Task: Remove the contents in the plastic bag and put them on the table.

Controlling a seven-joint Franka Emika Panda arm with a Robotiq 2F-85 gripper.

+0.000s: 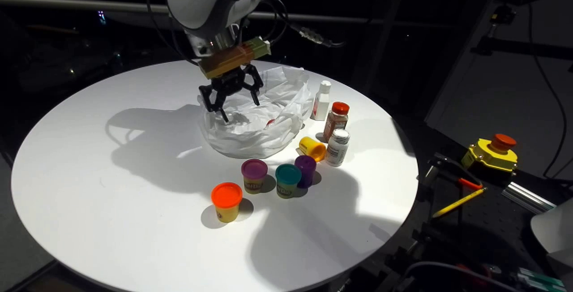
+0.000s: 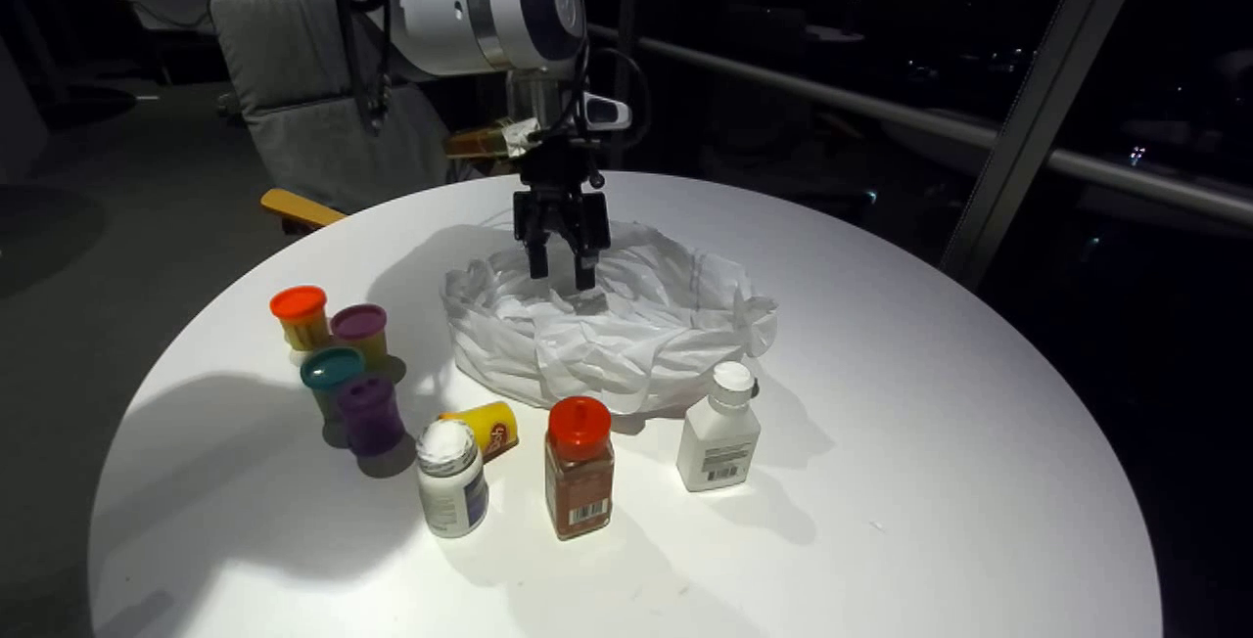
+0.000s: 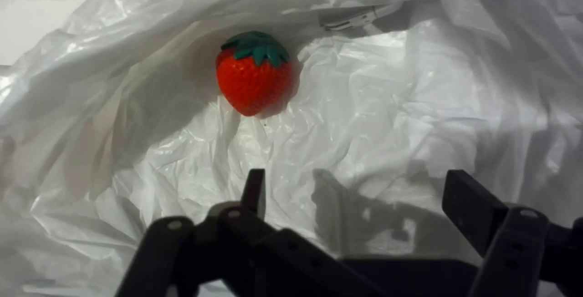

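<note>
Over plastic bag [image 2: 607, 364], gripper [image 3: 357, 192], jaws apart; strawberry [image 3: 254, 78] inside.

My arm [image 2: 439, 17]: glossy white, dark joint cap [image 2: 548, 4], silver band [image 2: 483, 10]
My cables [image 2: 345, 31]: black, looping
My wrist block [image 1: 234, 58]: orange-brown, greenish at one end
My claw [image 1: 241, 109]: black, hinged, pale round pins [image 3: 233, 214]

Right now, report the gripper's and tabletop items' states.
Gripper: open, empty
Plastic bag: open, crumpled
Strawberry: in bag
Orange-lidded pot: upright
Magenta-lidded pot: upright
Teal-lidded pot: upright
Purple pot: standing
Yellow pot: on side
Red-capped bottle: upright
White jar: upright, capped
White bottle: upright, capped
</note>
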